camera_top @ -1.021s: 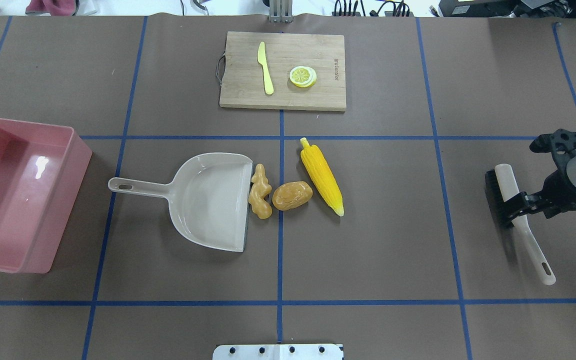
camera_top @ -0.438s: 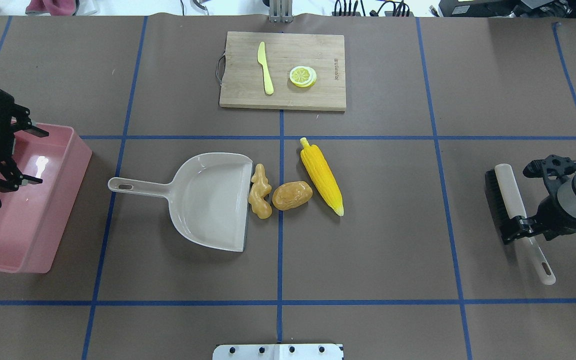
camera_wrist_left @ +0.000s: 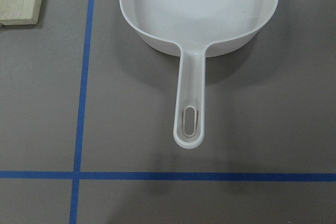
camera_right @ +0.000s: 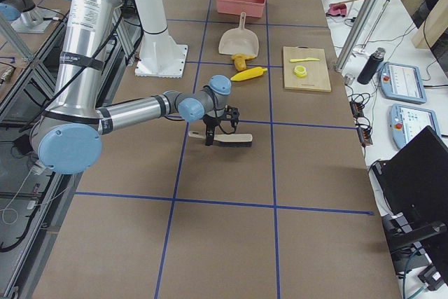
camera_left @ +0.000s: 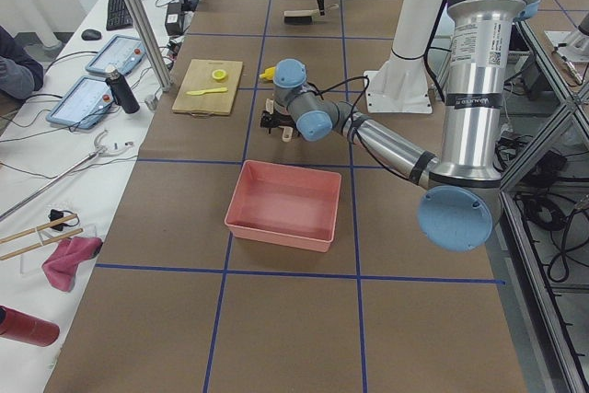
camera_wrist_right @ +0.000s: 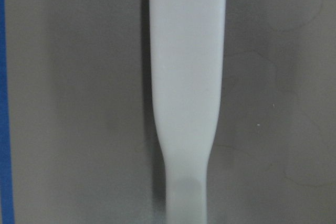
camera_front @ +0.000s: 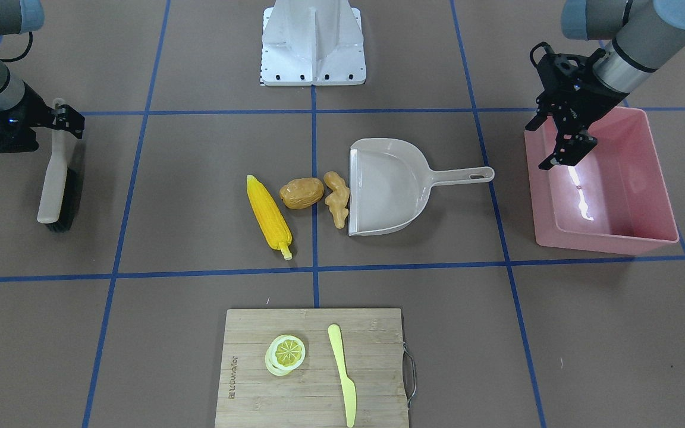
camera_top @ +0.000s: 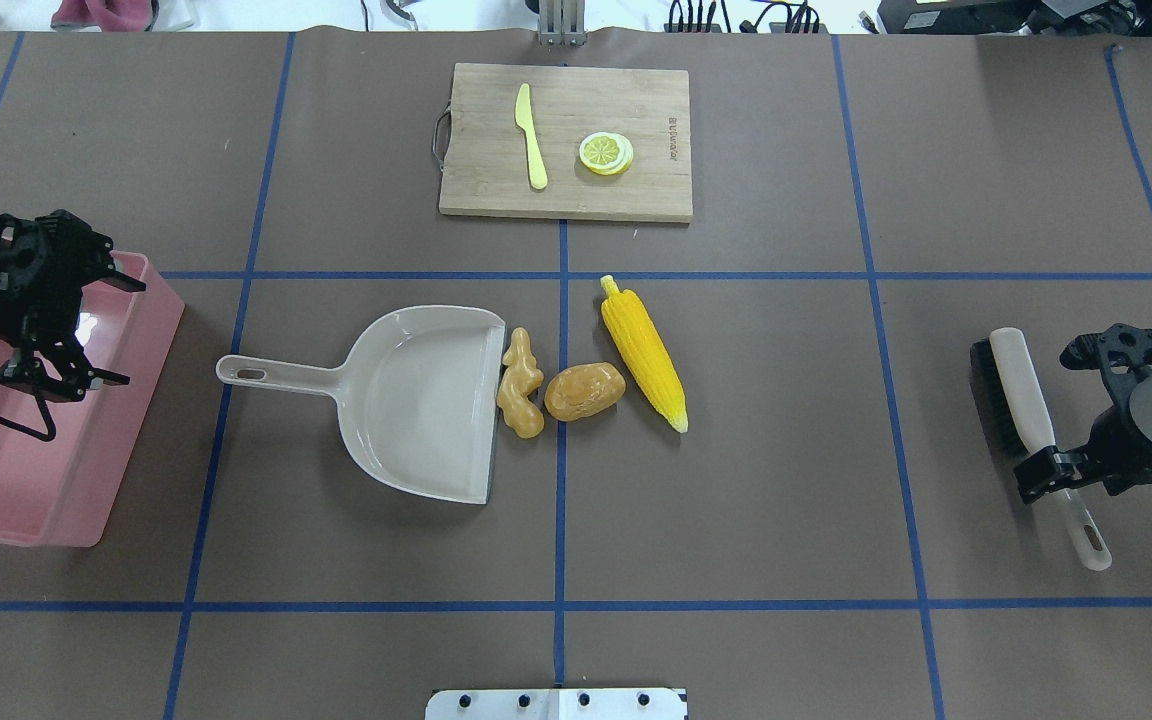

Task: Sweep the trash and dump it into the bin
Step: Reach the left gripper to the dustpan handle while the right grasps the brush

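A beige dustpan lies flat in the middle of the brown tabletop. The trash sits at its open lip: a knobbly ginger root right against the lip, a tan potato just past it, and a yellow corn cob farthest out. Off the dustpan's handle end, a gap away, stands the pink bin. The left tool hangs over the bin's rim on the side facing the dustpan, jaws spread wide and holding nothing. Well beyond the corn, on the dustpan's mouth side, lies a brush. The right tool sits down at the brush's handle, and I cannot tell whether it grips it. Across from the dustpan's far side rests a wooden cutting board.
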You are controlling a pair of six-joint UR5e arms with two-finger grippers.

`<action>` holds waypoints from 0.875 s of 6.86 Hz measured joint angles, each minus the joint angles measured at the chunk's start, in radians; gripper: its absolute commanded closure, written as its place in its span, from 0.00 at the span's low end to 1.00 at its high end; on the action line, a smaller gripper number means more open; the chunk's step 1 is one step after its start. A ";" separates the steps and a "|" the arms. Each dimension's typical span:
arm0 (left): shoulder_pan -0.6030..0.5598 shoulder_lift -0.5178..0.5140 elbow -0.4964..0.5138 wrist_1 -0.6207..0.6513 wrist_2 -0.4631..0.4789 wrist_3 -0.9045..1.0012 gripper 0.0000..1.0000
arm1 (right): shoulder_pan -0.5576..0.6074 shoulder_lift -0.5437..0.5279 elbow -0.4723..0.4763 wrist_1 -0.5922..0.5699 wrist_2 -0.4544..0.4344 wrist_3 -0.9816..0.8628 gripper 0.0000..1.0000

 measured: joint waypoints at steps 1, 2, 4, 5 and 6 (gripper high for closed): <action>0.011 -0.039 0.025 0.002 -0.002 0.000 0.02 | -0.006 0.000 -0.002 0.000 0.000 0.000 0.02; 0.016 -0.071 0.062 -0.007 -0.008 0.004 0.02 | -0.014 0.000 -0.007 0.000 0.001 0.000 0.06; 0.033 -0.084 0.103 -0.035 -0.011 -0.001 0.02 | -0.028 0.000 -0.020 0.000 0.009 0.000 0.76; 0.046 -0.086 0.109 -0.038 -0.010 -0.005 0.02 | -0.029 0.000 -0.021 0.001 0.014 0.001 1.00; 0.064 -0.091 0.118 -0.039 -0.007 -0.013 0.02 | -0.028 -0.001 -0.017 0.001 0.023 0.001 1.00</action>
